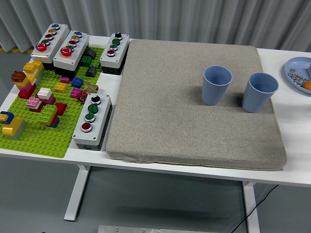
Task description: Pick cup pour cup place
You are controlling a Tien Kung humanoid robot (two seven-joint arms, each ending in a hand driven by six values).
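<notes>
A white desk (301, 145) is carrying a thick beige-grey pad (194, 104) that is taking up most of its middle. To the left of the pad, a green building-brick baseplate (41, 133) is lying with many coloured bricks (34, 92) stacked on it. Four grey push-button boxes are sitting around it: two (60, 46) at the far left corner side by side, a third (114, 51) just beside the pad's far left corner, and a fourth (92, 121) near the desk's front, touching or nearly touching the pad's left edge. At the far right, a blue plate (294, 73) is being cut off by the picture's edge; small metal pieces and something orange are lying in it.

Two blue ribbed cups are standing upright on the right half of the pad, near each other but apart: the left cup (216, 85) and the right cup (259, 92). Both are open at the top, and what is inside them cannot be told. Nothing is standing close around them on the pad.

Neither arm nor hand is showing in the view, so how the fingers are standing cannot be told.
</notes>
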